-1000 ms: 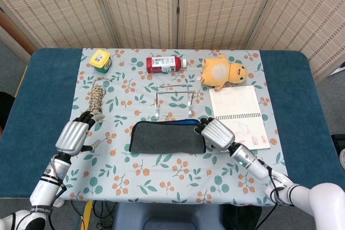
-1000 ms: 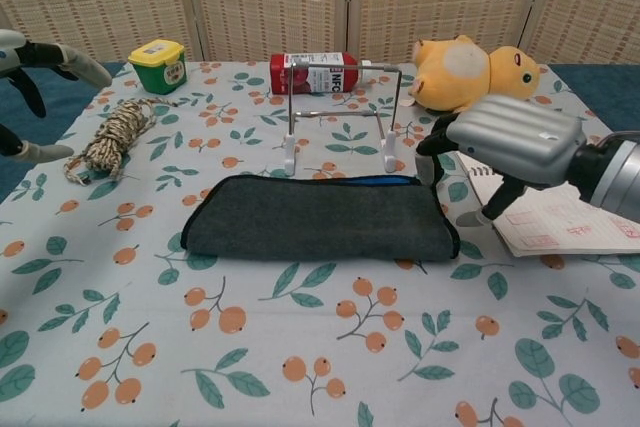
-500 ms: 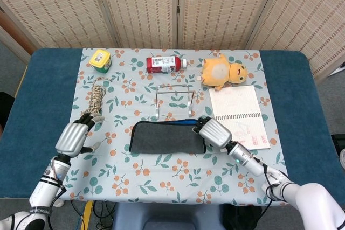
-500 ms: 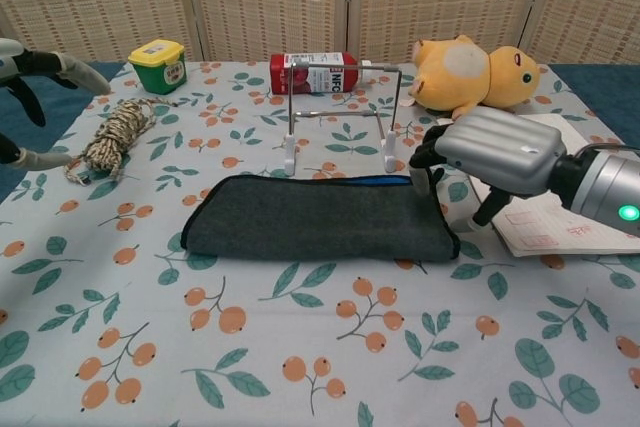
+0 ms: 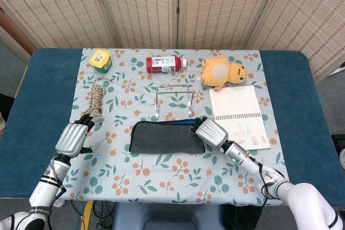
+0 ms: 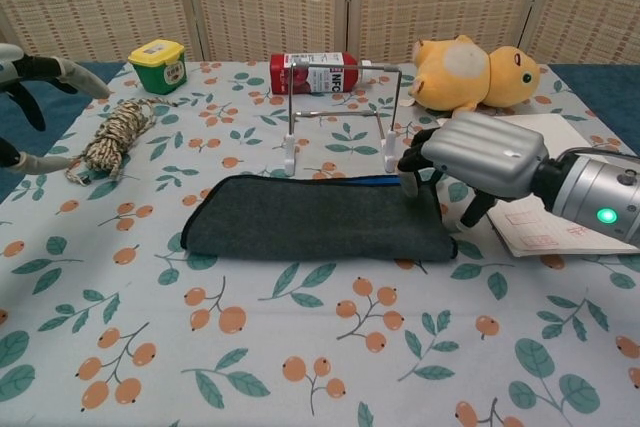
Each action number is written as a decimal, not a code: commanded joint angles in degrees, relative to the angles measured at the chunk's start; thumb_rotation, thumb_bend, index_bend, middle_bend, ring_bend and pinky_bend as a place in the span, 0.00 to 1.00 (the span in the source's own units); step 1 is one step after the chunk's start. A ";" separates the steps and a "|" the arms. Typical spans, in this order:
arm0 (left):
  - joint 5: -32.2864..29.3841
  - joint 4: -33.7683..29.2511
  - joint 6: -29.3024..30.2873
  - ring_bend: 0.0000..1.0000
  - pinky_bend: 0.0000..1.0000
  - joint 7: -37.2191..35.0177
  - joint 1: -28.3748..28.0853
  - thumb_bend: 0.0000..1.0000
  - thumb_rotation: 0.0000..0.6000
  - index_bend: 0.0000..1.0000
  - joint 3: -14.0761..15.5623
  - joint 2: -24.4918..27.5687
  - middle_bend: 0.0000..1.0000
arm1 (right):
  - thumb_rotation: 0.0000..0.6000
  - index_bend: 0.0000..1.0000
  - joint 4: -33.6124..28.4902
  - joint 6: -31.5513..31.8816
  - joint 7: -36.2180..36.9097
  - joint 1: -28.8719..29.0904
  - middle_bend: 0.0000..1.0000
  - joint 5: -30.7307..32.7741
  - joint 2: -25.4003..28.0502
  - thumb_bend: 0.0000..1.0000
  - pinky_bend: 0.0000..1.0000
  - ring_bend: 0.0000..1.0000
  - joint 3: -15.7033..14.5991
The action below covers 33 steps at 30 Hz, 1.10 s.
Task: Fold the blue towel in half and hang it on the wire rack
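Observation:
The blue towel [image 5: 164, 138] [image 6: 315, 218] lies folded in half on the tablecloth, its dark side up and a blue edge showing along the far side. Just behind it stands the wire rack [image 5: 173, 99] [image 6: 338, 112], bare. My right hand [image 5: 205, 131] [image 6: 478, 153] hovers over the towel's right end, fingers [image 6: 412, 162] curled down onto its far right corner; a grip on the cloth cannot be made out. My left hand [image 5: 74, 136] [image 6: 28, 102] stays at the table's left, fingers spread, holding nothing.
A coil of rope [image 5: 97, 96] lies near the left hand. At the back are a yellow-lidded tub [image 5: 100, 60], a red bottle [image 5: 164, 64] on its side and an orange plush toy [image 5: 222, 71]. An open notebook [image 5: 240, 115] lies right of the towel.
My right hand has moved left and down, from beside the towel's right end onto its far right corner. The left hand and the towel have not moved.

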 commanded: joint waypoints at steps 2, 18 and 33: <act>0.00 0.02 -0.09 0.15 0.36 0.01 0.16 0.25 1.00 0.21 0.02 0.01 0.19 | 1.00 0.48 0.36 -0.31 -0.16 0.27 0.43 0.01 -0.46 0.02 0.53 0.29 -0.23; 0.76 0.17 -0.32 0.15 0.35 -0.46 0.71 0.25 1.00 0.21 -0.13 -0.18 0.18 | 1.00 0.52 1.69 -0.04 0.42 0.62 0.43 0.57 -1.60 0.14 0.52 0.29 -0.48; 0.95 0.70 -0.92 0.15 0.35 -0.98 1.19 0.25 1.00 0.21 0.04 -0.23 0.17 | 1.00 0.56 5.31 1.24 2.25 1.01 0.46 0.58 -4.56 0.28 0.52 0.29 -0.68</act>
